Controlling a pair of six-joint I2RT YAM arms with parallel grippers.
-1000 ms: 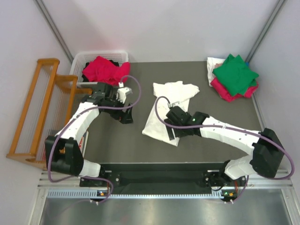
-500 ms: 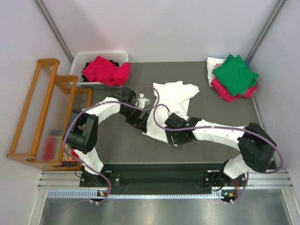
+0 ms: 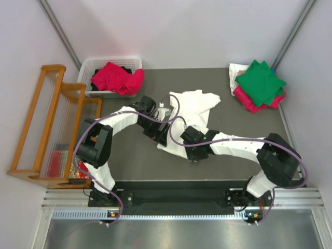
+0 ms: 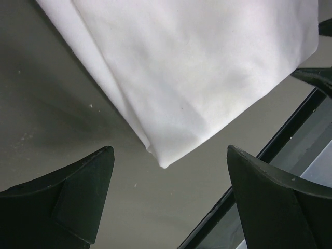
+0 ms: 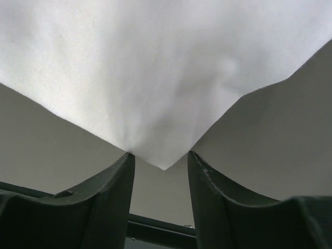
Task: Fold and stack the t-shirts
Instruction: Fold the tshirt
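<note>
A white t-shirt (image 3: 189,110) lies partly folded in the middle of the dark table. My left gripper (image 3: 161,136) is open at its near left corner; in the left wrist view the cloth corner (image 4: 165,162) points down between the wide-apart fingers (image 4: 83,192). My right gripper (image 3: 195,154) is at the near right corner; its fingers (image 5: 111,192) stand apart on either side of the corner tip (image 5: 163,165), not closed on it. A folded green t-shirt (image 3: 261,81) lies on a crimson-pink one (image 3: 248,101) at the far right. Another crimson-pink t-shirt (image 3: 117,78) fills the basket.
A white slotted basket (image 3: 88,66) stands at the far left corner of the table. A wooden rack (image 3: 49,119) stands beside the table on the left. A bit of white cloth (image 3: 236,70) shows under the stack. The black front rail (image 3: 171,187) runs just below the grippers.
My left arm has swung from near the basket over to the white t-shirt's near left corner. My right gripper has moved down to the near right corner.
</note>
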